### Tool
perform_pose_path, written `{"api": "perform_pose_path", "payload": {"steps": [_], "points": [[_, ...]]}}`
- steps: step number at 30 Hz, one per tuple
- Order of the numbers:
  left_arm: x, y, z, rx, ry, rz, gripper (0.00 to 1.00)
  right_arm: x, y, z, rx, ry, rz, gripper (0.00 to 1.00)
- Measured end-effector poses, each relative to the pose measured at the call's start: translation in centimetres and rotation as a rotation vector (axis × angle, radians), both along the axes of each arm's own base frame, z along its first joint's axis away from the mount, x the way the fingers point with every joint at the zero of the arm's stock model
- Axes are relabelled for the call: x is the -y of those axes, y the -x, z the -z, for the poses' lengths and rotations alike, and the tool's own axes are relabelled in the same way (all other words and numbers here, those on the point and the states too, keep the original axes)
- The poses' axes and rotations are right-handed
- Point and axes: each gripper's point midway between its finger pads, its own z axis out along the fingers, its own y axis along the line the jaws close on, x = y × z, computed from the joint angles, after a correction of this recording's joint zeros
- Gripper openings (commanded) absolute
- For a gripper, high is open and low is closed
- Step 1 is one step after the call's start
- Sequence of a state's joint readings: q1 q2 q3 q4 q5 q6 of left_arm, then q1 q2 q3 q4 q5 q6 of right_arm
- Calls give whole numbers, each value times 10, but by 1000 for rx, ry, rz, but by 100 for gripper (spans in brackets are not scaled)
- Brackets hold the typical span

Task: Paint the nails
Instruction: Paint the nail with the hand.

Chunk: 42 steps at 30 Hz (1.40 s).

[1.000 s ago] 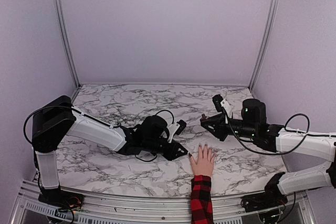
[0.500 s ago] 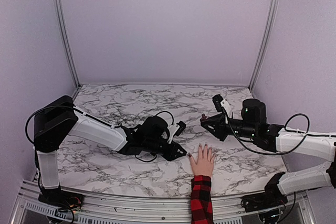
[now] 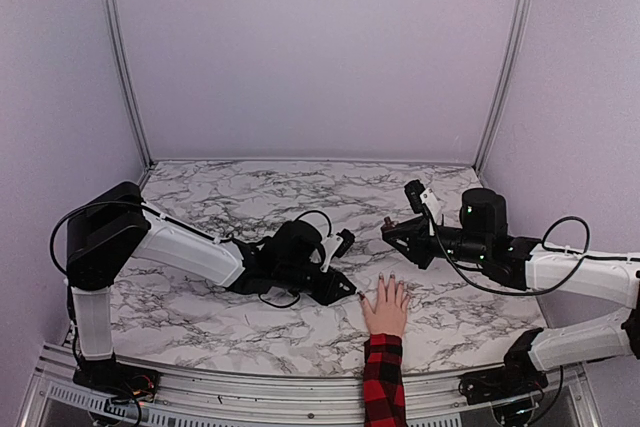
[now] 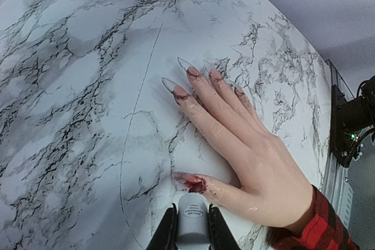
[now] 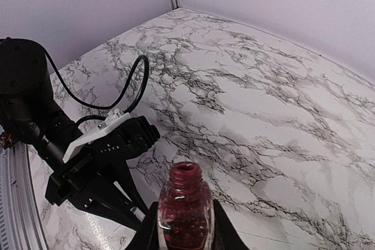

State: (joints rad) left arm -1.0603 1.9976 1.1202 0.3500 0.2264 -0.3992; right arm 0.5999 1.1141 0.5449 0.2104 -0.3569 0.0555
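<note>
Left claw (image 4: 192, 228) is pinching the white brush (image 4: 192, 212) tight and should be sliding slowly, keeping paint on the thumb nail (image 4: 184, 178).

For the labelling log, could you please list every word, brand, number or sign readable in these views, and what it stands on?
None can be read. The nail-polish bottle shows no label on its visible side, the white brush handle has small print too tiny to read, and the plaid sleeve and marble table carry no writing.
</note>
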Motion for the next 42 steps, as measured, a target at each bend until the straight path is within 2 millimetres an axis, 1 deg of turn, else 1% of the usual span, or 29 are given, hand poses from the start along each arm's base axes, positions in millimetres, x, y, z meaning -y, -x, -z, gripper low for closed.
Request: {"api": "perform_pose_path", "payload": {"steps": [6, 10, 19, 32, 42], "points": [[2, -1, -1, 1, 0, -1, 0, 0, 0, 0, 0, 0, 0, 0], [2, -1, 3, -3, -5, -1, 0, 0, 0, 0, 0, 0, 0, 0], [0, -1, 7, -8, -19, -4, 0, 0, 0, 0, 0, 0, 0, 0], [-5, -7, 12, 0, -47, -35, 0, 0, 0, 0, 0, 0, 0, 0], [-2, -14, 4, 8, -34, -49, 0, 0, 0, 0, 0, 0, 0, 0]]}}
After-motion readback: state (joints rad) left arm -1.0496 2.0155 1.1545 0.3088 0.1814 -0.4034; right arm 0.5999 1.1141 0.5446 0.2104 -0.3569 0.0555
